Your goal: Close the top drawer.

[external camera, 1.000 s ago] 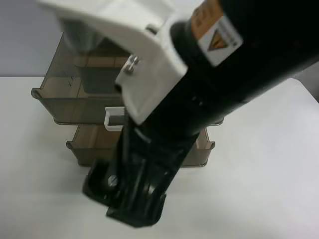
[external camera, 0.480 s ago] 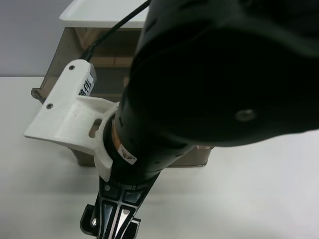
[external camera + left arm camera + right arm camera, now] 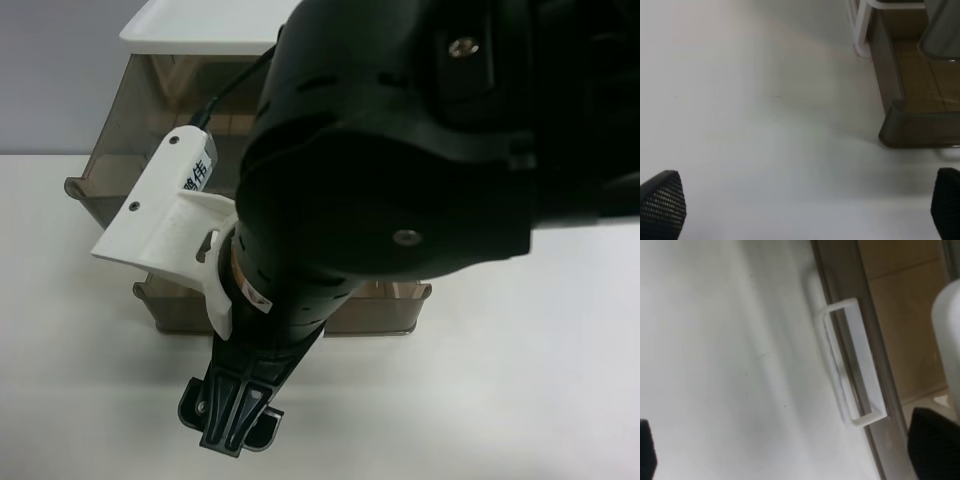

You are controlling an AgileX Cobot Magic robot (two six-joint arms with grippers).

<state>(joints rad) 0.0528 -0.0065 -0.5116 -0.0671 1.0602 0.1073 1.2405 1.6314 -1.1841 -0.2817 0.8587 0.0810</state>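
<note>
Well, top drawer (image 3: 108,180): pulled out by the bench's (image 3: 740,100) far edge, under the white cabinet lid (image 3: 200,25); a black arm (image 3: 400,150) hides most of it.
Left tool (image 3: 800,202): tips spread wide, gripping nothing, over the bench near a smoky drawer corner (image 3: 892,130).
Right tool (image 3: 790,447): tips spread wide, gripping nothing, near a white loop handle (image 3: 850,365).

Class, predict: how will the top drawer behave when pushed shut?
The top drawer looks like thin, translucent plastic, so it is probably light yet fairly stiff. Held in the white-topped cabinet, it should slide rather than tip; the cabinet might skid on the smooth table.
</note>
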